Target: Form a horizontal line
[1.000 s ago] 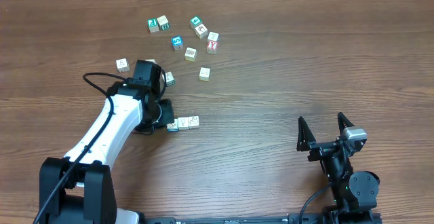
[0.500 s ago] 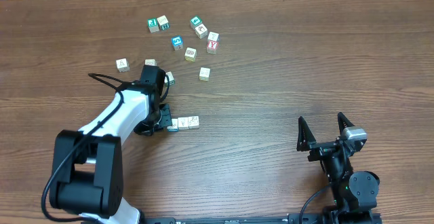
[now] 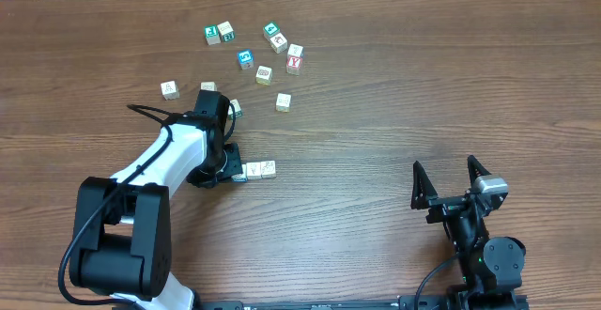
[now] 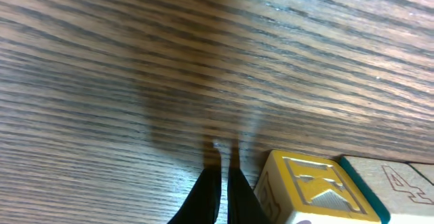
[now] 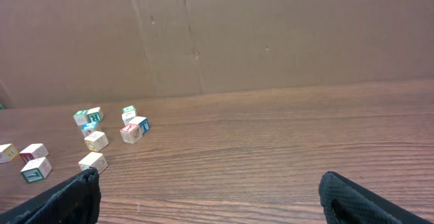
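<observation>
Risk, main: left gripper (image 4: pixel 223 178) sits low at the table with fingers pinched together and nothing between them. Tips are just beside the end cube (image 4: pixel 308 191) of the horizontal line (image 3: pixel 255 170); that cube shows yellow edging in the wrist view. A sideways nudge from here would land off-centre on that cube. Judged likely result: the cube twists, and the row kinks or opens a gap.

Line lies left of table centre, just right of the gripper. Overhead shows two pale cubes clear and touching. The end nearest the gripper is partly hidden under it, so cube count cannot be confirmed. Wrist view shows a teal-edged cube (image 4: pixel 386 183) tight against the yellow one.

Risk, secondary: left arm passes close to a loose cube (image 3: pixel 235 109); a wide swing could drag it. Black cable (image 3: pixel 150 115) loops off the arm near a stray cube (image 3: pixel 169 89); snag possible.

Right gripper (image 3: pixel 444 171): spread wide, empty, well apart from all cubes. No hazard noted.

Surface: wood-grain table (image 3: pixel 394 85), flat, looks smooth; cubes prob. slide readily. Other scattered cubes (image 3: pixel 268 52) lie toward the far edge.

Room: plain brown cardboard wall (image 5: pixel 203 34) behind the table; nothing else visible.
</observation>
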You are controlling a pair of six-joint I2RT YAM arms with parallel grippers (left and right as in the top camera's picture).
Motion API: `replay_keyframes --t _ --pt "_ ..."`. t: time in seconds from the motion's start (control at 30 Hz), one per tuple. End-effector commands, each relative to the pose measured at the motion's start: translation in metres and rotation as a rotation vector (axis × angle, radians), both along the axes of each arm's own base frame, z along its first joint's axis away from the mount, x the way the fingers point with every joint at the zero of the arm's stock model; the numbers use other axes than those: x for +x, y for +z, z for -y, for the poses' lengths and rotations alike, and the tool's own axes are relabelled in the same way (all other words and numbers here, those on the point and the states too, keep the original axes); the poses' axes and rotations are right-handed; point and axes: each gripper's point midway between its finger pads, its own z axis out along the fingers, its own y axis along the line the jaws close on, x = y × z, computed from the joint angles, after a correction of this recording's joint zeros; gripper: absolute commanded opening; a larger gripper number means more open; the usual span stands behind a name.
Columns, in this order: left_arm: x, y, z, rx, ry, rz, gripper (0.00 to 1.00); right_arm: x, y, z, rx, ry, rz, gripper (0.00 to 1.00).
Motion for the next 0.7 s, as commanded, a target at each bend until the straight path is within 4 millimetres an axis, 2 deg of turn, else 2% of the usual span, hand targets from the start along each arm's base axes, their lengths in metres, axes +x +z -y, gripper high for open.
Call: replay_keyframes --t 0.0,0.67 --pt "-0.0061 -0.0053 0.0033 -0.026 0.014 -0.027 0.04 0.0003 -0.0022 0.0017 -0.001 -0.01 0.002 1.0" --pt "-0.0068 -0.0051 0.0065 -0.045 0.014 -0.031 0.04 0.0003 -0.0022 0.0017 -0.001 -0.01 0.002 1.0"
